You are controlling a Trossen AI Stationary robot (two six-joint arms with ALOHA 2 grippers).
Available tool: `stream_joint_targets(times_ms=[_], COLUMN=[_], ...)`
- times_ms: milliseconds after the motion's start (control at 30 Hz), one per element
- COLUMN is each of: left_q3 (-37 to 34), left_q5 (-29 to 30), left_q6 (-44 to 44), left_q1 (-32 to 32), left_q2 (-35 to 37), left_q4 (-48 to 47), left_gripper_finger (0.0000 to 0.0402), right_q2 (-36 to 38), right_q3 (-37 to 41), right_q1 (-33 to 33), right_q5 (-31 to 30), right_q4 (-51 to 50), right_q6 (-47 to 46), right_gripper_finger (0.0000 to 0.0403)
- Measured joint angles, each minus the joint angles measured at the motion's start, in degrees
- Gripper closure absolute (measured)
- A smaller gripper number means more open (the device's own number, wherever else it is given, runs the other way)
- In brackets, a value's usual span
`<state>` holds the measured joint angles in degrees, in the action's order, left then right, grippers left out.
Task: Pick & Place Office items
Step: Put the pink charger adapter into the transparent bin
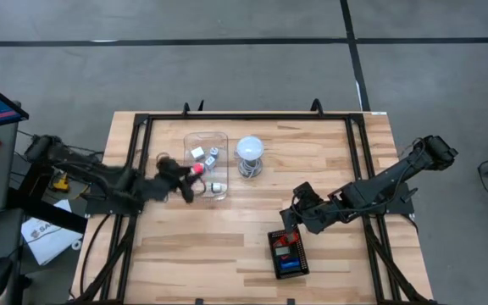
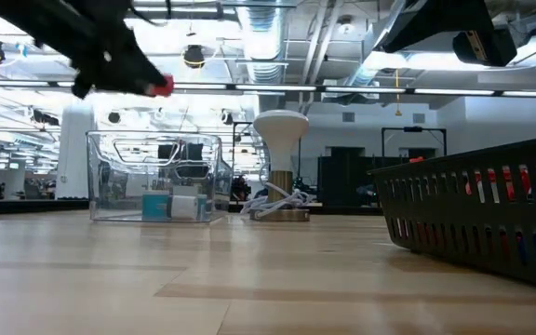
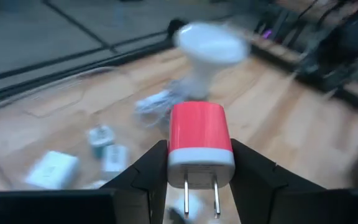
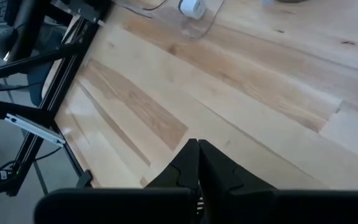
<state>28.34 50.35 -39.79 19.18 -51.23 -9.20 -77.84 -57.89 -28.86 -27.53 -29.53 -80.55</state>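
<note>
Aloft, left hand [image 3: 201, 171] around red plug [image 3: 200, 144].

Left tool [image 3: 199, 180] clamped, raised; right tool [image 4: 197, 163] closed.

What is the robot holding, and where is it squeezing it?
The left gripper pinches a red charger plug by its two sides, near the white pronged end. The right gripper holds nothing.

Red-and-white charger [image 3: 200, 144], clear box [image 1: 206, 161], black tray [image 1: 288, 252].
</note>
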Motion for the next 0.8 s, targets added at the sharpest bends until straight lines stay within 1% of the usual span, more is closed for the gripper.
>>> stream_joint_targets(times_ms=[67, 167, 233, 300, 400, 533, 667, 800], left_q3=[-0.3, -0.3, -0.4, -0.4, -0.4, -3.4, -5.9, -6.6], left_q5=[-5.8, -17.2, -22.9, -27.6, -34.9, -42.7, -45.5, -48.4], left_q6=[4.0, 10.7, 14.8, 18.6, 23.3, 25.6, 25.9, 26.3], left_q1=[-6.6, -16.6, -21.8, -25.3, -29.0, -32.6, -34.3, -35.7], left_q2=[0.2, -1.9, -3.7, -5.0, -6.4, -8.8, -11.6, -15.6], left_q4=[-0.5, -0.3, -0.4, 0.2, 0.6, 5.8, 12.3, 16.9], left_gripper_finger=[0.0275, 0.0275, 0.0275, 0.0275, 0.0275, 0.0275, 0.0275, 0.0275], right_q2=[0.0, 0.0, 0.0, 0.0, 0.0, 0.0, 0.0, 0.0], right_q3=[0.0, 0.0, 0.0, 0.0, 0.0, 0.0, 0.0, 0.0], right_q1=[0.0, 0.4, 0.8, 0.9, 0.9, 0.9, 0.9, 1.1], right_q5=[-0.8, -1.1, -1.1, -1.0, -1.0, -1.0, -0.9, -0.8], right_q4=[0.0, -0.2, -0.5, -0.5, -0.6, -1.8, -2.3, -2.4], right_q6=[0.0, 0.0, 0.0, -0.1, -0.8, -1.8, -2.0, -2.0], right_gripper_finger=[0.0403, 0.0403, 0.0403, 0.0403, 0.0403, 0.0403, 0.0403, 0.0403])
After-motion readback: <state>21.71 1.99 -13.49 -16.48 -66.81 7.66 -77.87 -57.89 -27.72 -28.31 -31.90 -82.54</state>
